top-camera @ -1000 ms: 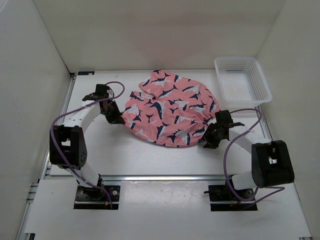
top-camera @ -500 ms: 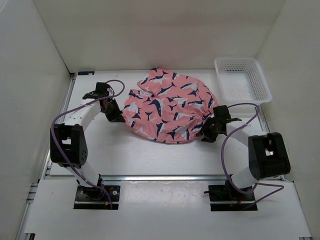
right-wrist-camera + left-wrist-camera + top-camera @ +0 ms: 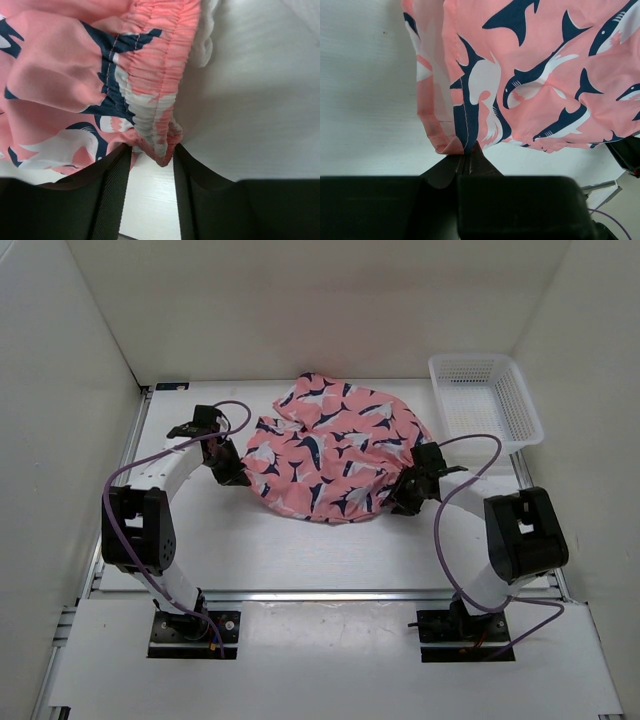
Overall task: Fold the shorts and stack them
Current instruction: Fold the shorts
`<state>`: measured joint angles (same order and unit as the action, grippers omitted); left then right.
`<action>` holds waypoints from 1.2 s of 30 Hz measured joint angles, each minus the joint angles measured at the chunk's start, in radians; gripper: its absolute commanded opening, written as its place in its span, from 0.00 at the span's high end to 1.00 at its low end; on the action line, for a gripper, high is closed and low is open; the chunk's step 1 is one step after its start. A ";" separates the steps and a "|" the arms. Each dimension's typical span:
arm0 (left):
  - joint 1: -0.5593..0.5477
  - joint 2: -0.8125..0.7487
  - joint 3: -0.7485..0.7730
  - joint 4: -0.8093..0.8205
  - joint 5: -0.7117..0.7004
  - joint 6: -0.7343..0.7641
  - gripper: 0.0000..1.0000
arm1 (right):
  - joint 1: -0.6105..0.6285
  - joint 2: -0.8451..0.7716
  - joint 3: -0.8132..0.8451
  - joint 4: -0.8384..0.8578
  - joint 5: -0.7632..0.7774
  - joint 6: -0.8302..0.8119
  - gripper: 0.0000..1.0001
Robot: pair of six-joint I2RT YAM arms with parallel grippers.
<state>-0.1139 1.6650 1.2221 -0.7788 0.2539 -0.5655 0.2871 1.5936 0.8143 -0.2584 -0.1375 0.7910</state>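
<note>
Salmon-pink cloth is pinched at its left end only. Your left gripper (image 3: 466,159) has its jaws pressed together on the hem (image 3: 440,142) of the shorts (image 3: 545,75), right where a stitched seam (image 3: 465,115) runs down to the edge. Your right gripper (image 3: 152,155) is still closing around the gathered waistband (image 3: 150,90). Its jaws stand a little apart because they have not closed yet, and the bunched elastic does not fill the gap between them.

From above, the shorts (image 3: 335,450) lie in a rumpled mound on the table (image 3: 280,550) between the two grippers. The left gripper (image 3: 232,472) is at their left edge and the right gripper (image 3: 408,495) at their lower right. The white mesh basket (image 3: 483,400) sits apart at the far right corner and holds nothing you can see.

By my reading you are early in the task. The garment is gripped only at its left edge but not spread flat, no clean fold line shows, and no stack exists. Flattening, folding and stacking are all left to do.

The fabric is thin and limp, printed all over with navy-and-white sharks. It puckers into soft ridges across the middle. The waistband is thick, ruched and springy, with rows of stitching; the hem is a narrow turned edge, and a paler inner layer shows beside it on the left. The tabletop is smooth and white, so expect the cloth to slide easily rather than catch.
</note>
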 measured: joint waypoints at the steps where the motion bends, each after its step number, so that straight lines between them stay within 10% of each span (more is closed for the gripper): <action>1: -0.001 0.000 0.000 0.000 0.000 0.000 0.90 | 0.008 0.015 0.013 0.000 0.009 0.003 0.59; 8: -0.001 0.000 0.000 0.000 -0.008 0.000 0.90 | 0.043 0.121 0.132 -0.023 0.087 0.003 1.00; 28: -0.017 0.000 0.058 -0.037 -0.026 0.000 0.90 | 0.016 -0.168 0.220 -0.359 0.346 -0.177 1.00; 36: -0.094 0.005 0.020 -0.048 -0.046 -0.013 0.90 | -0.013 -0.108 0.161 -0.422 0.306 -0.184 0.45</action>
<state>-0.2081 1.6703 1.2423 -0.8268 0.2081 -0.5785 0.2737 1.4853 0.9749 -0.6807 0.1680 0.6067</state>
